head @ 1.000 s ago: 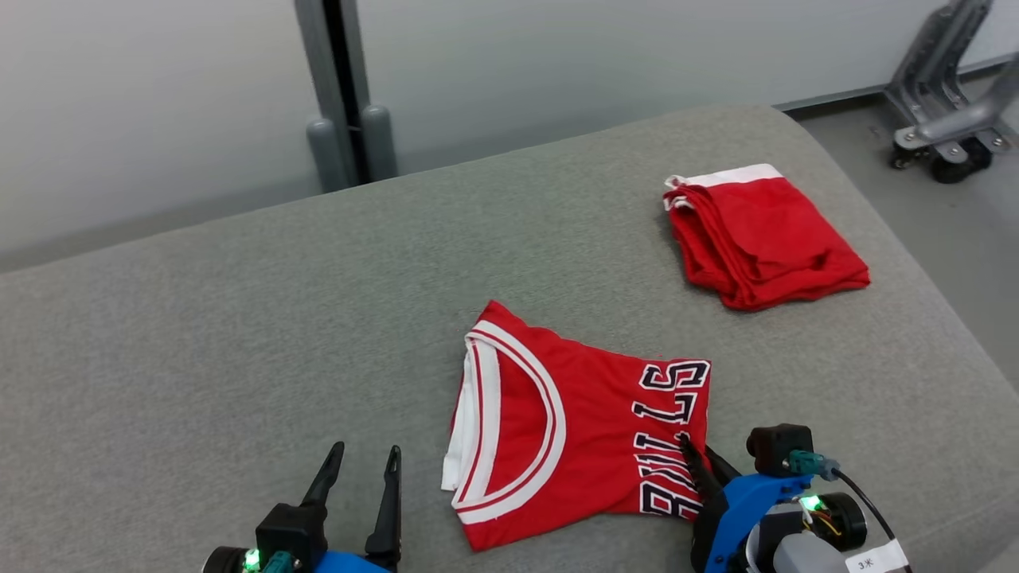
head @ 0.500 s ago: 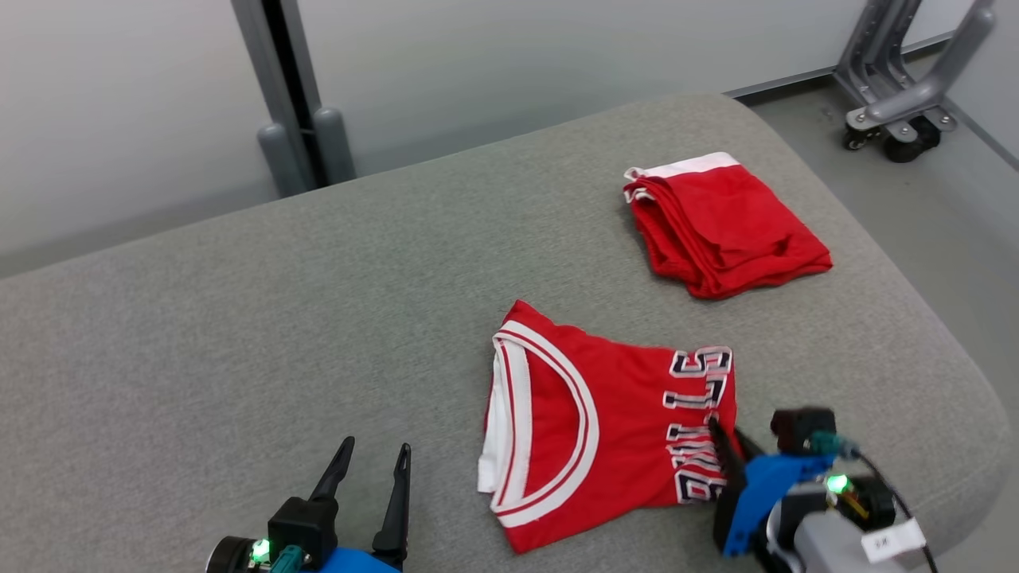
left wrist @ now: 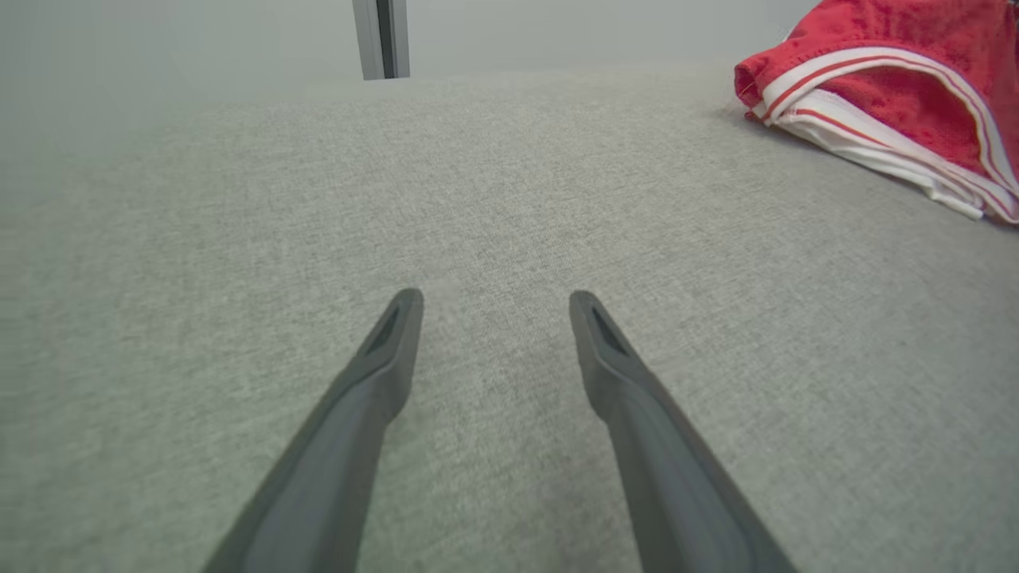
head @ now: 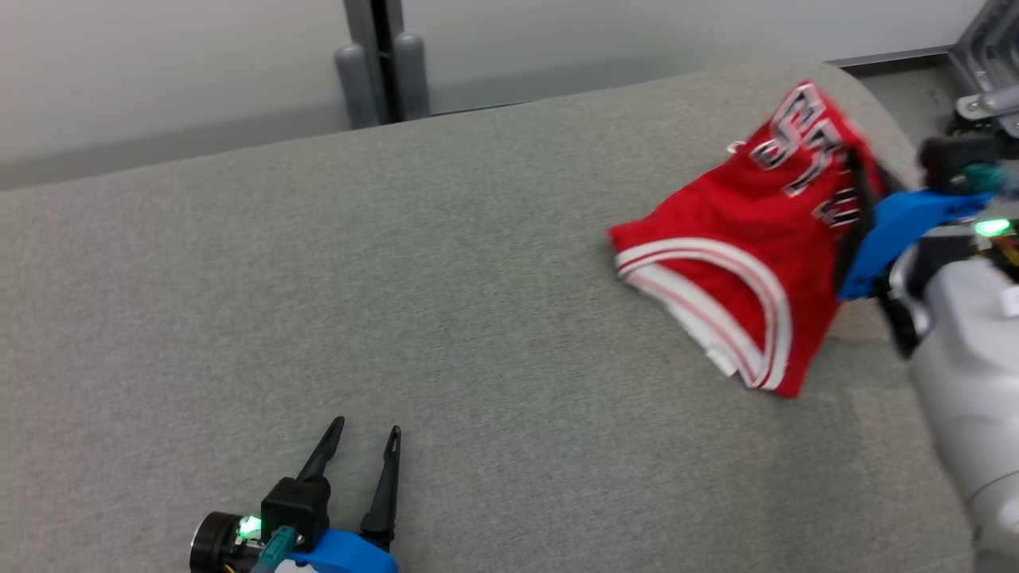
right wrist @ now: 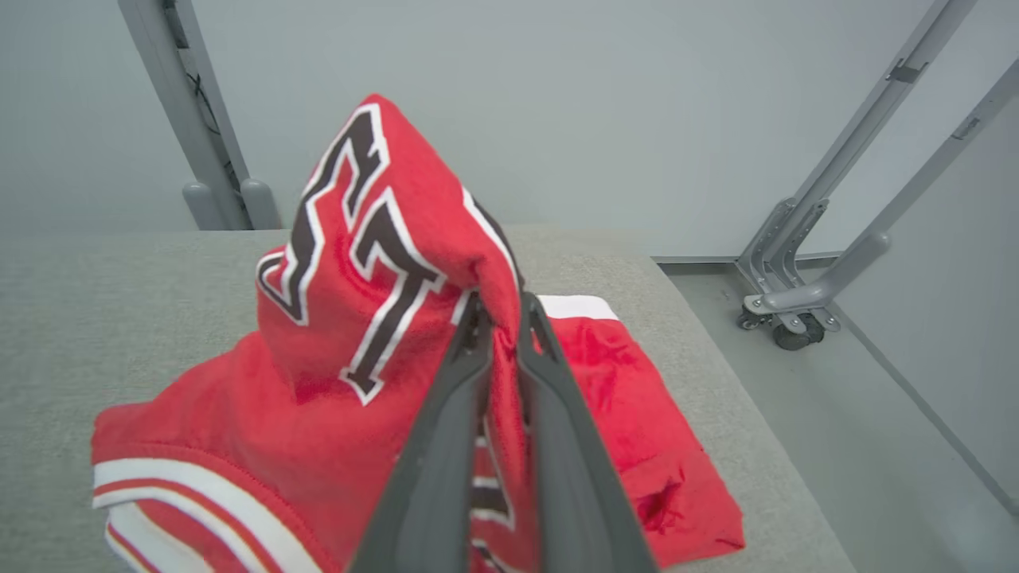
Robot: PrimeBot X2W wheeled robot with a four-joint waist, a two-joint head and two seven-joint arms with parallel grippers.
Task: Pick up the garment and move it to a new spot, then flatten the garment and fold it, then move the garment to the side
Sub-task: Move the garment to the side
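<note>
Folding looks done. The last step, moving it aside, is in hand, with only the setting down left. The folded jersey (head: 740, 263) hangs part-lifted just above the shorts (right wrist: 637, 398), its lettered edge clamped in the right pincer (right wrist: 497, 310). The left pincer (head: 366, 428) stands apart and empty on the worktop (head: 318, 278), well away from the shorts. I count one jersey, one pair of shorts and two pincers.

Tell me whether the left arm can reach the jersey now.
Probably yes: only bare gray padding lies between the open left end effector and the jersey, whose striped edge faces it, though it's a stretch. The right end effector holds its lettered end up.
</note>
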